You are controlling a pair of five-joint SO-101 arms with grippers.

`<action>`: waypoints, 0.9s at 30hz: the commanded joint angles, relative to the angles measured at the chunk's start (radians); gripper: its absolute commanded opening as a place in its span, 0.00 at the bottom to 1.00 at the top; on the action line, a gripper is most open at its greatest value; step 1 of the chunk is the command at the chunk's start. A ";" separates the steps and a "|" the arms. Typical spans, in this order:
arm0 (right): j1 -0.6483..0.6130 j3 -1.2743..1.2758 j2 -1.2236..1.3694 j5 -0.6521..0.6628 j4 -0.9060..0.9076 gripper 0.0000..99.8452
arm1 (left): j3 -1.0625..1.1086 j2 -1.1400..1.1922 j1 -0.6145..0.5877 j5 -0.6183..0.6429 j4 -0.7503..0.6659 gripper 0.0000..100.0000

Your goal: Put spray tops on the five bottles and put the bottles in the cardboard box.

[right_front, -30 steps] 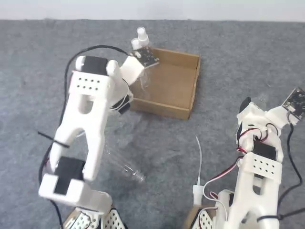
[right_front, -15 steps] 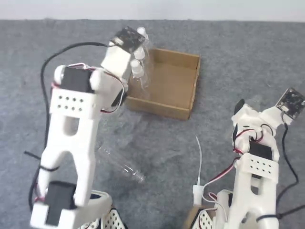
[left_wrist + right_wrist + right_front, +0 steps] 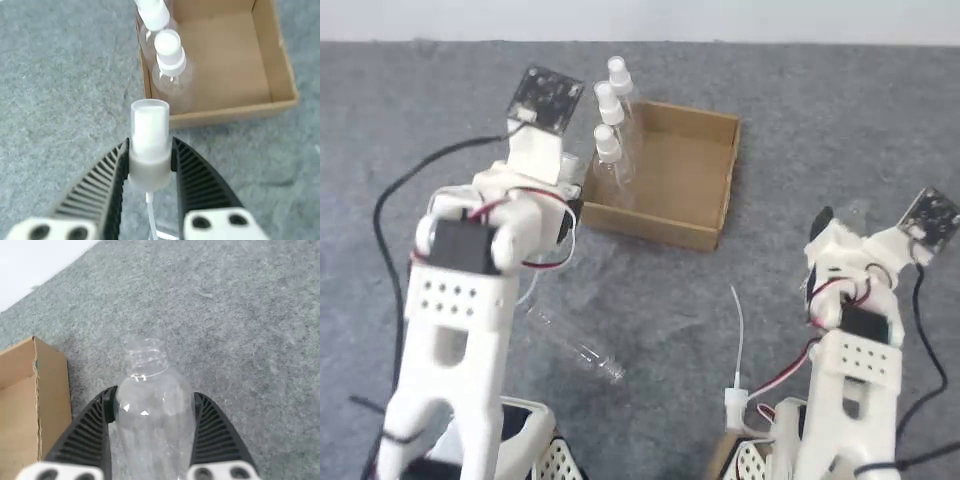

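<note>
1 overhead, 2 wrist-mounted; box shared

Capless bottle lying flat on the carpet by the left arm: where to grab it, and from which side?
Take the lying bottle across its round body at mid-length, straight down from above, jaws square to its long axis. It lies flat and diagonal on the carpet. The open neck end is narrower and likelier to slip.

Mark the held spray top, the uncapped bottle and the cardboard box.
spray top [image 3: 148, 150]: left wrist view, its collar.
uncapped bottle [image 3: 150, 415]: right wrist view, its shoulder.
cardboard box [image 3: 730, 180]: high view, its right-hand wall.
</note>
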 commanded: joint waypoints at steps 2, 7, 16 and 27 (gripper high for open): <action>-0.073 0.066 -0.203 0.023 -0.024 0.01 | 0.041 -0.172 0.005 0.077 -0.101 0.01; -0.128 0.167 -0.386 0.100 -0.024 0.01 | 0.041 -0.219 0.005 0.147 -0.126 0.01; -0.331 0.359 -0.717 0.319 -0.024 0.01 | 0.041 -0.293 0.005 0.267 -0.175 0.01; -0.410 0.482 -0.937 0.365 -0.022 0.01 | 0.042 -0.405 0.005 0.397 -0.219 0.01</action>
